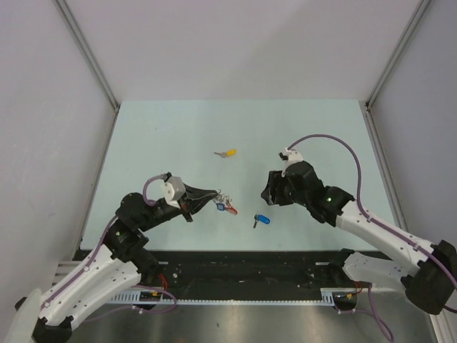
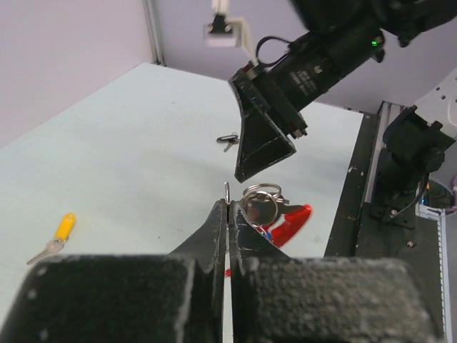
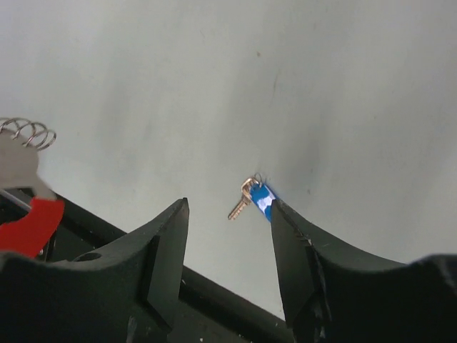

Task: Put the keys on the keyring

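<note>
The left arm (image 1: 86, 277) and right arm (image 1: 385, 232) wear white shells low down and matte black links higher up, each trailed by a lilac cable (image 1: 335, 141). A pale grey cylinder (image 1: 172, 190) sits behind the left hand (image 1: 212, 193), whose grainy black fingers (image 2: 213, 239) look scuffed. The right hand (image 3: 228, 214) has smooth black wedge fingers (image 3: 163, 246); a green light (image 1: 328, 191) glows on its forearm.

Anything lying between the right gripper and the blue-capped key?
No: the top view shows only bare table between the right gripper and the blue-capped key; the right wrist view agrees.
</note>
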Motion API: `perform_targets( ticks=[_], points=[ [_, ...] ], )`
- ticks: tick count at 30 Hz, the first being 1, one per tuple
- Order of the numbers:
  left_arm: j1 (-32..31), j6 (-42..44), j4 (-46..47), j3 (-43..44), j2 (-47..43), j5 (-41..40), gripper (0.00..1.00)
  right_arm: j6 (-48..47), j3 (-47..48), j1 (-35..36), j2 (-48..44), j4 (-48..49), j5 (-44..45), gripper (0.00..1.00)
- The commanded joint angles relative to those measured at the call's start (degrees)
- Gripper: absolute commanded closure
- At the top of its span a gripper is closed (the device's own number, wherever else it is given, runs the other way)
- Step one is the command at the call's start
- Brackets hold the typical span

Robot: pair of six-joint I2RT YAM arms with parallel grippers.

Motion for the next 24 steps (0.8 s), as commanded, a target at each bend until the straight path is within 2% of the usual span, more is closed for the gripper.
perform_targets(
  ticks=[1, 7, 13, 17, 24],
  points=[
    [0.34, 2.19, -4.28, 1.28, -1.96, -2.04, 0.99, 3.09, 4.06, -4.55, 8.81, -4.22, -13.72, 0.46],
    [0.43, 6.41, -10.34, 4.00, -2.14, -3.63, 1.00, -4.99, 15.12, -6.76, 26.19, -13.62, -20.24, 0.48],
    [0.43, 9.05, -12.81, 3.92, -3.55, -6.61, 1.00, -12.81, 23.40, -7.55, 40.35, -21.46, -23.58, 0.58],
    [0.43, 9.49, -13.42, 4.01, -3.55, -6.79, 1.00, -15.81, 29.20, -7.81, 45.38, -25.59, -24.38, 0.59],
    [0.52, 9.75, -14.22, 4.19, -3.20, -6.70, 1.00, -18.53, 32.46, -9.75, 50.31, -29.63, -24.46, 0.59]
  ],
)
